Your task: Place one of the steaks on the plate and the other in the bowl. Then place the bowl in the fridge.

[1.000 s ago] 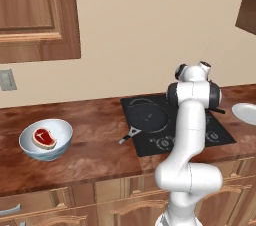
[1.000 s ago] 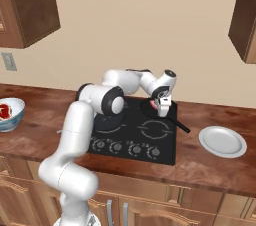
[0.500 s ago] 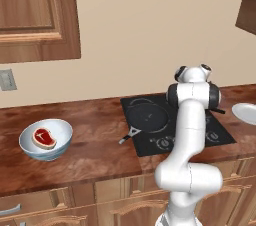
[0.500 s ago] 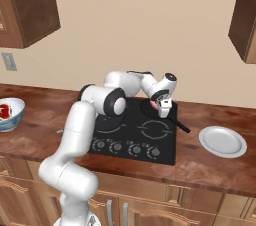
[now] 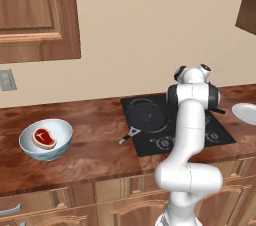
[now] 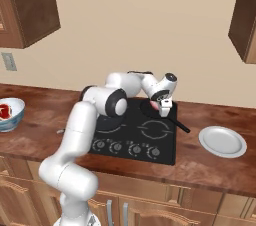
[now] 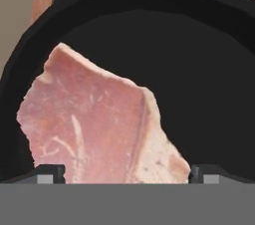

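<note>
Item, left to right: bowl (image 5: 46, 140) at the left of the surface (image 5: 95, 155), one steak (image 5: 43, 138) already inside; second steak (image 7: 94, 129) in the black frying pan (image 7: 209, 69) on the cooktop (image 6: 145, 137); plate (image 6: 222, 141) bare at right. Step in hand: taking the pan steak for the plate, gripper (image 6: 163, 107) directly over it, jaws wide, holding nothing; next, probably, a descent and closing. The hand view gives the steak between the fingertips (image 7: 50, 173); the right base view gives the gripper only small.

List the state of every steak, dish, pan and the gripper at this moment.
Steak in the bowl: lying inside it.
Bowl: upright on the counter.
Second steak: lying in the black pan.
Plate: bare, on the counter.
Gripper: open, close above the second steak.
</note>
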Available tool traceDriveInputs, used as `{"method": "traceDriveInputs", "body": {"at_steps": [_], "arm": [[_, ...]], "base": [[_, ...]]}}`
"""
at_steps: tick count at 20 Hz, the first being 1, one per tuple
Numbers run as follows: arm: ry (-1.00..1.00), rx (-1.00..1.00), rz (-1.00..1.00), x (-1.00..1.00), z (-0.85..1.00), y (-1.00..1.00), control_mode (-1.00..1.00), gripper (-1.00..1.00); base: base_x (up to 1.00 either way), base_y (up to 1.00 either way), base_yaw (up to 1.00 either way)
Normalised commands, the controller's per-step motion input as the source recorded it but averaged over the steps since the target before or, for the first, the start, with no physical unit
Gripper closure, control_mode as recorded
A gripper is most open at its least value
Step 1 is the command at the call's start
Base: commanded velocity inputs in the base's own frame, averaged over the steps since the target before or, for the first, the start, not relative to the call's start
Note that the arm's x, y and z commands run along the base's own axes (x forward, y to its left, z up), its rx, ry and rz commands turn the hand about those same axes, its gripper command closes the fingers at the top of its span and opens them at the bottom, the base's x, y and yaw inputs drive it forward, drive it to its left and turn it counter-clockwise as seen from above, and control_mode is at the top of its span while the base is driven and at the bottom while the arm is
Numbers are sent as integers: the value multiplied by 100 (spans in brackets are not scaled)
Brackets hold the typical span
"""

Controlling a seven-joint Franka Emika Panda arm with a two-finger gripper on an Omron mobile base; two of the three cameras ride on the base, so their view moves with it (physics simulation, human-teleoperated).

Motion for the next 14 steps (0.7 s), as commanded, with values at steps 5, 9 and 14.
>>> {"method": "traceDriveInputs", "body": {"at_steps": [5, 9, 14], "arm": [[9, 0, 0, 22, -81, 0, -100, -100], [9, -3, 0, 16, -75, 0, -100, 100], [-5, 1, -4, -1, -75, -3, -100, 100]], "base": [[0, 0, 0], [0, 0, 0], [0, 0, 0]]}}
